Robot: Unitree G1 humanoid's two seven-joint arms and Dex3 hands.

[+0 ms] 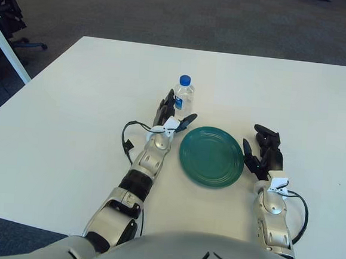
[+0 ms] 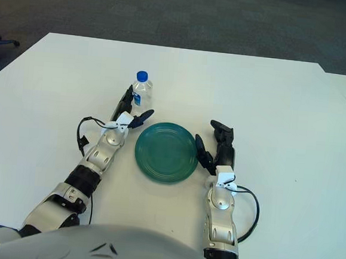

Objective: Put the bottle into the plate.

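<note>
Clear bottle (image 1: 184, 95) upright, just beyond left hand (image 1: 171, 116), fingers (image 1: 187, 119) spread, empty

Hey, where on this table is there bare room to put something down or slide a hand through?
Free: the table beyond the bottle and plate, and the wide stretch left of the left hand. Crowded: the front middle, where the left hand reaches the bottle just beside the plate, and the right hand sits against the plate's right rim.

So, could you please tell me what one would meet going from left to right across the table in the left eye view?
Left hand → plate → right hand. The bottle overlaps the left hand, so its place is unclear.
</note>
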